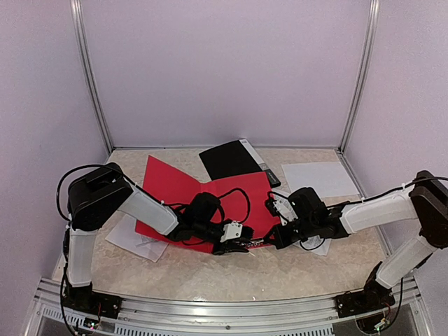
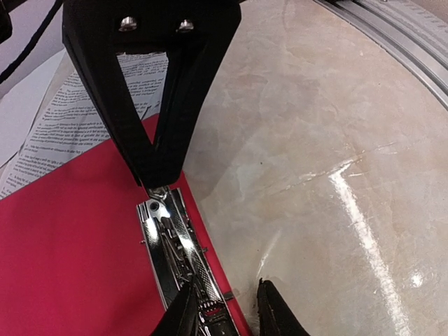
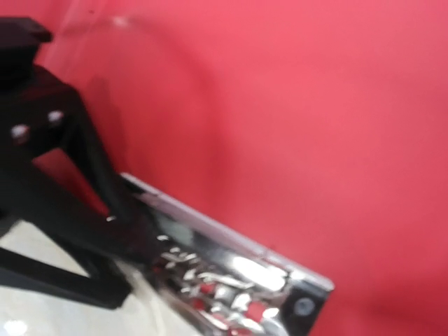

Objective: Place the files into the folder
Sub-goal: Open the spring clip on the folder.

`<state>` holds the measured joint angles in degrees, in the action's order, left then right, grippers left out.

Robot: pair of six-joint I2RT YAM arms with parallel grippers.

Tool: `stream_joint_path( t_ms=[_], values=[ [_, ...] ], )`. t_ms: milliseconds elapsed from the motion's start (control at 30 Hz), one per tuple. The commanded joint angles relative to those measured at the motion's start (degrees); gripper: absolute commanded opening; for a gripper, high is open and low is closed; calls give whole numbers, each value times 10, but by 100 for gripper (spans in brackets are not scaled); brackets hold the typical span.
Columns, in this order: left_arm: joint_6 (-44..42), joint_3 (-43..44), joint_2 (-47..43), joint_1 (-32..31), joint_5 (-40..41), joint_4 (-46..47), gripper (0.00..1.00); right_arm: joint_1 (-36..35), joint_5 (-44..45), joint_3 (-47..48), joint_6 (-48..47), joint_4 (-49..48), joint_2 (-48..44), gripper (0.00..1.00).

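Left arm: elbow hunched high at far left, white forearm sloping low toward centre, wrist level. Left tool (image 1: 241, 245) low, fingers (image 2: 274, 311) part-spread with a gap between them. Right arm: elbow high at far right, forearm angled inward. Right tool (image 1: 274, 239) pinched to one point, close beside left tool.

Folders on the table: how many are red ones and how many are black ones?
Red folder: 1
Black folder: 1
Total: 2
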<state>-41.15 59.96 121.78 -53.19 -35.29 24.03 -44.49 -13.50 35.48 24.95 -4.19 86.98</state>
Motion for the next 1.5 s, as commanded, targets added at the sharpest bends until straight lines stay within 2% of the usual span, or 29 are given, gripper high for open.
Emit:
stream_joint_path(
  t_ms=[0,167,433,633,833,900,1133,1300,1467],
  values=[
    [37,-33,19,-9,-10,-33,29,1,19,-13,-14,15,-33,0],
    [75,-33,-5,-10,11,-7,39,-6,23,-8,-17,38,-86,1],
    [119,-29,-35,-16,42,18,55,-42,29,9,-14,64,-99,20],
    [138,-35,-49,-21,79,20,61,-67,69,18,-7,72,-92,26],
    [150,-52,-72,-21,109,26,65,-67,130,15,3,103,-117,51],
    [151,-55,-75,-21,116,28,66,-67,131,12,2,100,-114,56],
    [166,-56,-83,-24,134,27,68,-67,129,14,-4,64,-61,62],
    [171,-58,-94,-27,176,5,74,-69,90,34,-9,26,-13,58],
    [180,-83,-123,-28,234,-4,78,-78,78,49,-10,10,-4,57]
  ],
)
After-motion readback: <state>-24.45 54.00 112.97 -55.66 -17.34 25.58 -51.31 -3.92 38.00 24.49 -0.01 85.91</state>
